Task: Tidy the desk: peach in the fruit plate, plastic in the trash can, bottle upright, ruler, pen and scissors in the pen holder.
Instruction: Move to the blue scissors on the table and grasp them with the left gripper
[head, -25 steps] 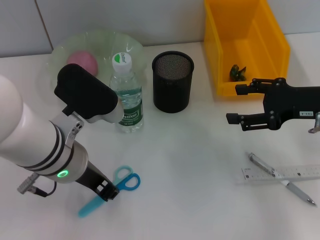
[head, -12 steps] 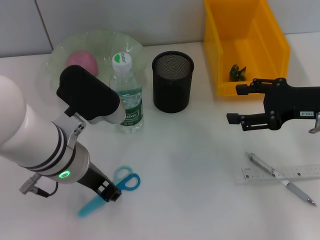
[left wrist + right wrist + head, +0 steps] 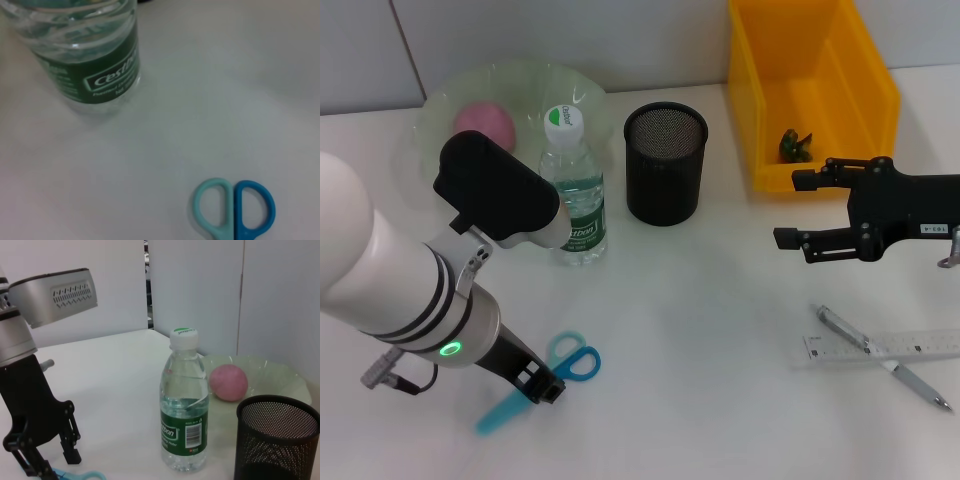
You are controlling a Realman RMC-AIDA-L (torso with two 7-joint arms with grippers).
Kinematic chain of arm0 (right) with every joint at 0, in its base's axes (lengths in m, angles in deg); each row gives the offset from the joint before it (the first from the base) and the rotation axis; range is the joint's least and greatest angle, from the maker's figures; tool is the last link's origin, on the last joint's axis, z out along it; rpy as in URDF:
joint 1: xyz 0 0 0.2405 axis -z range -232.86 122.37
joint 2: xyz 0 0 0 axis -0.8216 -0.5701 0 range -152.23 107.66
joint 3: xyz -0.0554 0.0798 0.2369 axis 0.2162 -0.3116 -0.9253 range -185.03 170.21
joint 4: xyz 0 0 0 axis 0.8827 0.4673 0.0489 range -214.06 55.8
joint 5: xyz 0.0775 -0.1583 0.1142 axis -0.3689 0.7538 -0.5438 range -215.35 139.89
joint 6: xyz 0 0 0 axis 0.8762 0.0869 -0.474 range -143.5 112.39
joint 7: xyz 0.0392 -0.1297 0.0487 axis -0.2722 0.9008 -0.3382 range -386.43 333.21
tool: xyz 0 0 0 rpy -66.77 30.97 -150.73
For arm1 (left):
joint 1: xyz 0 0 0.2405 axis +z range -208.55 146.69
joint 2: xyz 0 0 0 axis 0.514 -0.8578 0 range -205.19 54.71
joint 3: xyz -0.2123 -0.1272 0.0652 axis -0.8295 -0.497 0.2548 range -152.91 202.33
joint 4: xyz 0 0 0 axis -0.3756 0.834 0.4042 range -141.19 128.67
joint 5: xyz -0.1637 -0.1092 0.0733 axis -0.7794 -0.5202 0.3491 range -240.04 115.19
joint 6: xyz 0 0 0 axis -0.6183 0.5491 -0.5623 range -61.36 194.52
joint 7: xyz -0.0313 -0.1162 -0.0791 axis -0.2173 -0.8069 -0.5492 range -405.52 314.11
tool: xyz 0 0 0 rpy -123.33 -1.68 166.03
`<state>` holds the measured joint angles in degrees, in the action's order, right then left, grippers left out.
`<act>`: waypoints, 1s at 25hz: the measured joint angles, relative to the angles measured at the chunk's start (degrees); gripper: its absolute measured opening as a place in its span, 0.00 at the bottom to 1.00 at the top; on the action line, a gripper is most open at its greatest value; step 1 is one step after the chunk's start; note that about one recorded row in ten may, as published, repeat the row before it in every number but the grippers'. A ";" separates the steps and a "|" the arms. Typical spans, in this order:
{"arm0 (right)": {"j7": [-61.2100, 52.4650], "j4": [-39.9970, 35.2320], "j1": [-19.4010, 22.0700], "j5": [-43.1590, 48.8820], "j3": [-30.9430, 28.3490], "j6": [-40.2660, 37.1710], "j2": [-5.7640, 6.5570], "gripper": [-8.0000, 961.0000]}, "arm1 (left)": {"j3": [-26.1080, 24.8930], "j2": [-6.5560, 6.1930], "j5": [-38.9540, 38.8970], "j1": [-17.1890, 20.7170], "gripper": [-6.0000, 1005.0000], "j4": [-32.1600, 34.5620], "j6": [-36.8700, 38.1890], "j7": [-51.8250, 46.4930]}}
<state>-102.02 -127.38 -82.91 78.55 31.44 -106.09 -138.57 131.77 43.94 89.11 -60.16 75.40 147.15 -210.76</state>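
The scissors point(image 3: 570, 361), with teal and blue handles, lie flat near the table's front left; their handles point(image 3: 235, 207) also show in the left wrist view. My left gripper point(image 3: 539, 386) sits low over the blades, open, its fingers point(image 3: 70, 442) straddling them. The bottle point(image 3: 572, 190) stands upright beside the pale green fruit plate point(image 3: 440, 95), which holds the pink peach point(image 3: 485, 122). The black mesh pen holder point(image 3: 665, 160) stands at centre. The pen point(image 3: 882, 357) and clear ruler point(image 3: 910, 346) lie crossed at front right. My right gripper point(image 3: 788, 208) hovers open above the table.
A yellow bin point(image 3: 865, 80) at the back right holds a crumpled green piece of plastic point(image 3: 795, 145). The white wall runs close behind the plate and bin. My left forearm point(image 3: 390, 280) covers the front-left table area.
My left arm has shifted slightly, bringing its gripper a little closer over the scissors. The scissors and the right arm have not moved.
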 joint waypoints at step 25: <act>0.32 -0.63 -1.07 5.08 0.71 -6.30 0.71 0.85 | -0.71 0.00 -0.58 -0.70 0.60 -2.41 -0.86 0.00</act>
<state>-101.70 -128.00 -83.98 83.63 32.14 -112.39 -137.86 131.06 43.94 88.53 -60.86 72.98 146.29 -210.76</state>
